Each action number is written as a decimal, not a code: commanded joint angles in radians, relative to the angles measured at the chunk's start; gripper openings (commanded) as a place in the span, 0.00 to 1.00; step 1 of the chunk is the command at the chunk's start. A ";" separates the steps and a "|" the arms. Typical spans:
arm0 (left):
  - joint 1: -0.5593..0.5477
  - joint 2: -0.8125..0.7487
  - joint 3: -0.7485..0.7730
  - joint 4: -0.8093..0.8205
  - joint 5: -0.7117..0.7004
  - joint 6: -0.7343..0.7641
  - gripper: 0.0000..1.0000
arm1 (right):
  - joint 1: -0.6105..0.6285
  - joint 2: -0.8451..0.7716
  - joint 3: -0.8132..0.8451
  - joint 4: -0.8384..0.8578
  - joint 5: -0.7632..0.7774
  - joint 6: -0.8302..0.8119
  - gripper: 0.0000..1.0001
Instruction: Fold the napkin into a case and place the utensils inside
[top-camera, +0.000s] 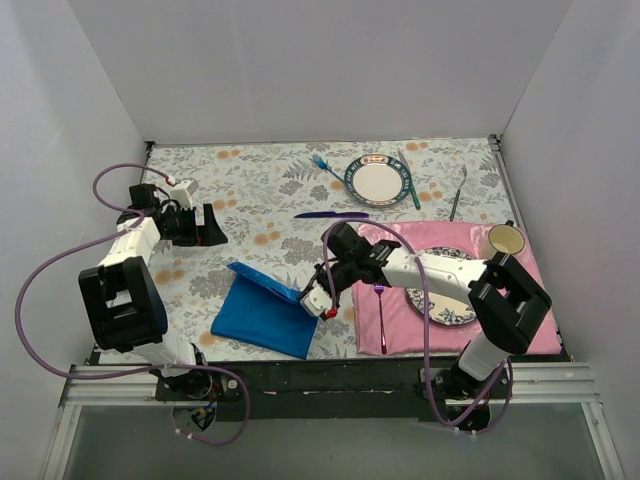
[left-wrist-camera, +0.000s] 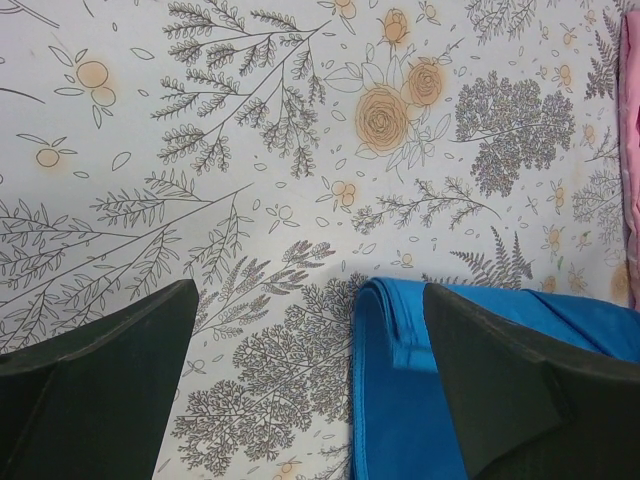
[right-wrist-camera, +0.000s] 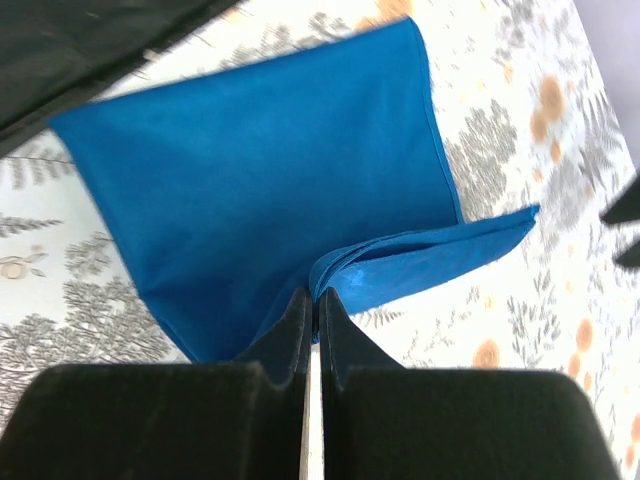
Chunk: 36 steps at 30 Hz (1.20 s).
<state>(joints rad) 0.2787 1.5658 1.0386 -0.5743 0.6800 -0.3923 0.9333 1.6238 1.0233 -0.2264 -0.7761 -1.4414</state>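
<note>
White-walled enclosure; floral tablecloth (top-camera: 270, 190) covers the whole work surface, pink placemat (top-camera: 540, 290) at near right. Blue napkin (top-camera: 255, 315) lies near the front edge between the two arms, just left of the placemat, folded to a rough four-sided shape with one flap raised off the lower layer. Right gripper (top-camera: 322, 300) is clenched on the napkin's right edge where the layers bunch into a fold, jaws pressed almost together with thin cloth between. Left gripper (top-camera: 205, 225) is released, jaws wide and holding nothing, over bare tablecloth near the napkin's far-left corner, not touching it. Purple knife (top-camera: 330, 214) lies on the tablecloth behind the napkin; light-blue fork (top-camera: 325, 168) is further back, beside a plate (top-camera: 378, 180). Judgement: the cloth is light and limp, will not hold a crease unaided, and its layers will likely slide on each other. Best held at corners or hemmed edges, pinching all layers together; a mid-panel pinch would only raise a wrinkle.
</note>
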 joint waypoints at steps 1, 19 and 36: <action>0.005 -0.061 -0.008 0.005 0.010 0.003 0.96 | 0.032 -0.028 -0.046 -0.103 -0.063 -0.155 0.01; 0.007 -0.066 -0.018 -0.071 0.055 0.067 0.95 | 0.022 0.214 0.049 -0.048 0.133 -0.071 0.01; 0.005 -0.055 -0.009 -0.075 0.069 0.119 0.93 | -0.076 0.249 0.225 -0.136 0.104 -0.067 0.01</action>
<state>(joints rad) 0.2787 1.5333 1.0206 -0.6437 0.7189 -0.3046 0.8421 1.9064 1.1908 -0.3271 -0.6361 -1.5448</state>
